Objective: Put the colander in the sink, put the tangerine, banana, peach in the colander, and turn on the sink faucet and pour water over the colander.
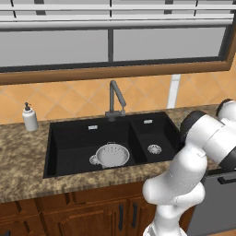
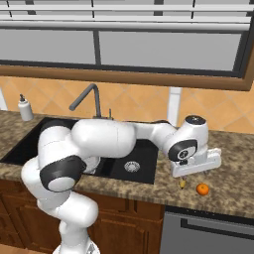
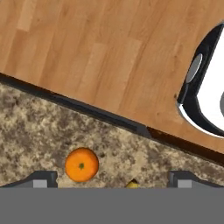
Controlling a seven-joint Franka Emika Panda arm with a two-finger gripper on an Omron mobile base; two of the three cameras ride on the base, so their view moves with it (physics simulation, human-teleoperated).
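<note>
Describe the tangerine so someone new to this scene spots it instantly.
Start at the black sink and follow the granite counter to its right, past the sink's edge. Near the counter's front edge, just beyond the arm's open tool, sits the tangerine: a small bright orange ball, rounder and deeper in colour than the yellow banana tip beside it.
</note>
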